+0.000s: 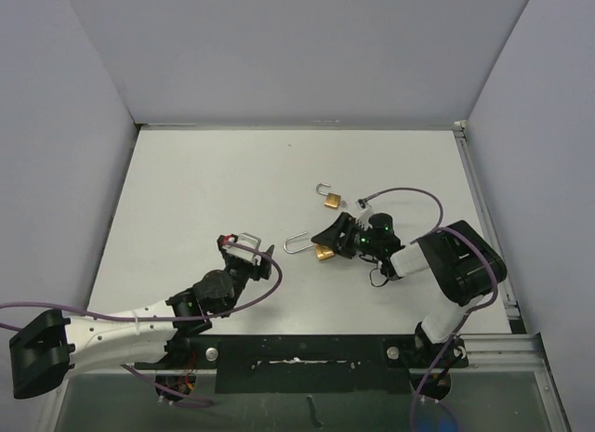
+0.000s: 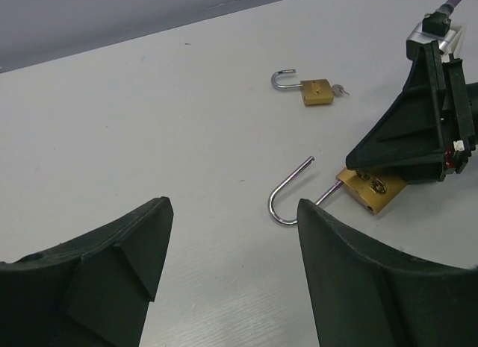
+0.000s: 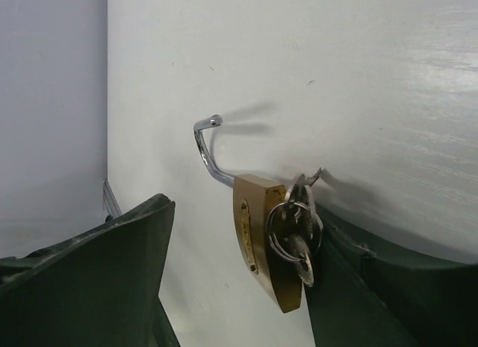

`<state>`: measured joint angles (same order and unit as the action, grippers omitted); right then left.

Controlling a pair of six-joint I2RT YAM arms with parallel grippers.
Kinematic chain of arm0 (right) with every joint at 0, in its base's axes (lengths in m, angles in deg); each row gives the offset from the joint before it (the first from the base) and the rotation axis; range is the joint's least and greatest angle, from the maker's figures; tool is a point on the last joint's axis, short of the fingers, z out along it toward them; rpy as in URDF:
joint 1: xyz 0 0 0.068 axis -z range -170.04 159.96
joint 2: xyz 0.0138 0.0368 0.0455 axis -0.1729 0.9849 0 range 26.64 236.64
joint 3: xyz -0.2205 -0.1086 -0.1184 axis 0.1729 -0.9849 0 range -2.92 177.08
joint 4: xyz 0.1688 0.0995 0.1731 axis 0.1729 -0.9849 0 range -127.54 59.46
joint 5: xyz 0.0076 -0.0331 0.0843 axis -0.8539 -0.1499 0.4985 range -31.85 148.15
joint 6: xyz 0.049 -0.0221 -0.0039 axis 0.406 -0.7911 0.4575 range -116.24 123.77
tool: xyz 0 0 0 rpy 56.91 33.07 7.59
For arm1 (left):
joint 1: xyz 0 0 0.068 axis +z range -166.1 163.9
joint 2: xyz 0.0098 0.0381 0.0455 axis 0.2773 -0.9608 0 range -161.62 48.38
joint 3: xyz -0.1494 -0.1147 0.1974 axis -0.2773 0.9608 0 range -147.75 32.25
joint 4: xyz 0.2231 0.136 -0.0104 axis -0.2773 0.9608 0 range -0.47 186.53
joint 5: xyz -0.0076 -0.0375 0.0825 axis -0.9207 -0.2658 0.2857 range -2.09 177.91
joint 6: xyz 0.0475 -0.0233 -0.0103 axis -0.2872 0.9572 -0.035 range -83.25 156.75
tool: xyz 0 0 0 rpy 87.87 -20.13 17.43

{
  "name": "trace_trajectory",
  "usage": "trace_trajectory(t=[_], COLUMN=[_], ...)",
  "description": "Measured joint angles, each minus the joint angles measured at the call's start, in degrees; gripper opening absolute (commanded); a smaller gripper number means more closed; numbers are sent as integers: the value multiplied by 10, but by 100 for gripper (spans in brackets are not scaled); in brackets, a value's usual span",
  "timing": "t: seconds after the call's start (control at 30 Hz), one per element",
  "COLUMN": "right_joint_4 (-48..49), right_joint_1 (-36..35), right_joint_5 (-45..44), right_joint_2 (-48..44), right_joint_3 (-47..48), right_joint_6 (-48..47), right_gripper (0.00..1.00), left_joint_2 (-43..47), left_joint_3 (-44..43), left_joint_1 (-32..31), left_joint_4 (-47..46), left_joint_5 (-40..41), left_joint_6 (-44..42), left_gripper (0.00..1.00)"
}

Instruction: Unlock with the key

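At the near left of the table (image 1: 204,190), one arm waits while the lock at centre lies open.
The left gripper (image 1: 247,248) sits nearest, at about 7 o'clock from the table's middle, its jaws wide apart and holding nothing. At its 3 o'clock lies the larger padlock (image 3: 258,242), its shackle (image 3: 205,149) swung free and the key (image 3: 302,265) with its ring seated in the body. The right gripper (image 1: 330,239) reaches in from 3 o'clock, jaws apart to either side of the lock and not clamped on it. Farther off, at 12 o'clock, a smaller padlock (image 1: 331,202) also lies open. The unlocking looks done. The next move calls for the right arm to back away without snagging the key ring.
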<state>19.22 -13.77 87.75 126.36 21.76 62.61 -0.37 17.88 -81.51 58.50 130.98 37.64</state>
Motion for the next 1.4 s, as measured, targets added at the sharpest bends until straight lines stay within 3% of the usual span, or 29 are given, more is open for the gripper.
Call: trace_trajectory(t=[0.17,0.6,0.77,1.03,1.4], right_joint_4=[-122,-461,-567,-690,-914], right_joint_1=[0,0,-11,-47,-31], right_joint_5=[-51,-229,-328,-471,-678], right_joint_2=[-70,-190,-265,-398,-497], right_joint_3=[15,78,79,82,150], right_joint_6=[-38,-94,-97,-86,9], right_gripper=[82,89,100,97,98], left_joint_2=[4,2,13,59,142], left_joint_3=[0,0,-19,-87,-88], left_joint_1=[0,0,9,68,123], left_joint_4=[0,6,47,161,254], left_joint_5=[0,2,23,35,37], left_joint_6=[0,20,72,165,195], left_gripper=[66,67,67,67,67])
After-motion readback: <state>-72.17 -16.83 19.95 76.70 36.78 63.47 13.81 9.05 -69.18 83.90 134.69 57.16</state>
